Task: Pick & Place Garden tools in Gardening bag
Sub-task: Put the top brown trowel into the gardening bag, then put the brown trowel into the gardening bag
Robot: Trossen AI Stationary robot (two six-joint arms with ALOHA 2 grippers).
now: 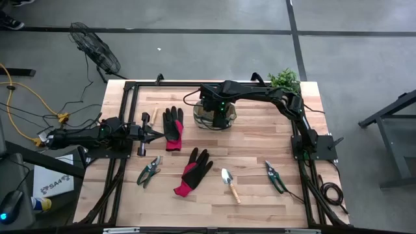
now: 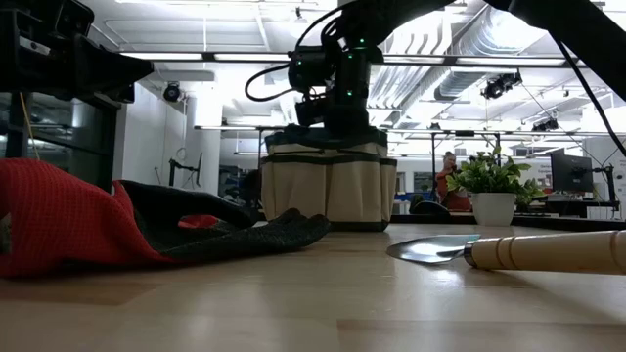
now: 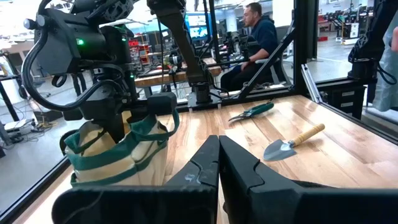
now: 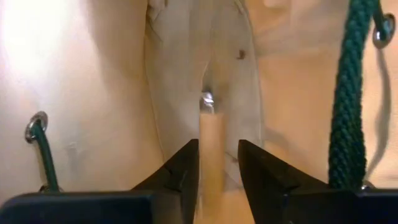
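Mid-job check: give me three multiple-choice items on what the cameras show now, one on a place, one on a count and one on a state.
1. Where is the right gripper?
A. over the gardening bag
B. over the potted plant
C. parked at the table's front edge

2. How many gloves lie on the table?
A. one
B. two
C. three

3. The left gripper is:
A. shut, holding nothing
B. open wide
C. shut on a glove

Answers:
1 A: it hangs in the bag's mouth, with a wooden handle between its parted fingers.
2 B: two black-and-red gloves show in the high view.
3 A: its fingers meet with nothing between them.
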